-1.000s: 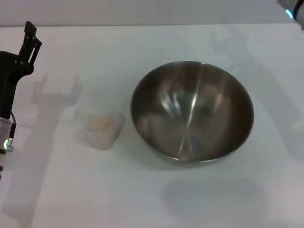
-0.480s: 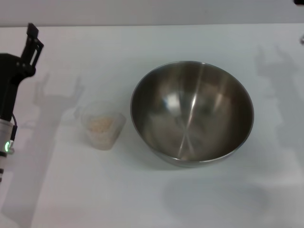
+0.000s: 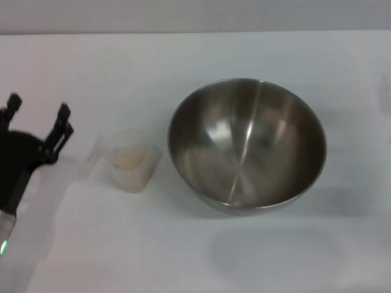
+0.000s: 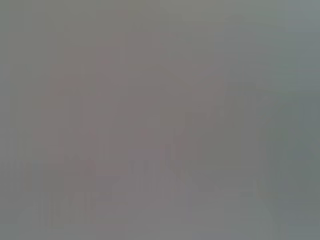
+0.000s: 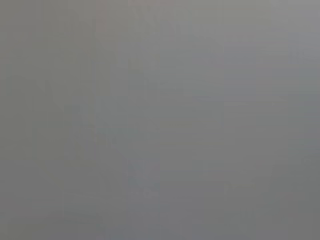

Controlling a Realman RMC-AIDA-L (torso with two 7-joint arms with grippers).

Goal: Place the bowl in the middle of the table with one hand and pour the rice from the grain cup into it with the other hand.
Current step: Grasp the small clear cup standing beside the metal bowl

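In the head view the stainless-steel bowl (image 3: 247, 144) stands upright and empty on the white table (image 3: 183, 250), a little right of centre. The clear grain cup (image 3: 130, 160) stands just left of it with rice (image 3: 130, 159) inside. My left gripper (image 3: 36, 113) is open at the left edge, a short way left of the cup and apart from it. The right gripper is out of view. Both wrist views show only a blank grey field.
The table's far edge (image 3: 195, 32) runs along the top of the head view. Nothing else stands on the table.
My left gripper has swung down and toward the cup, and both fingers now show spread apart. The right arm has left the top right corner.
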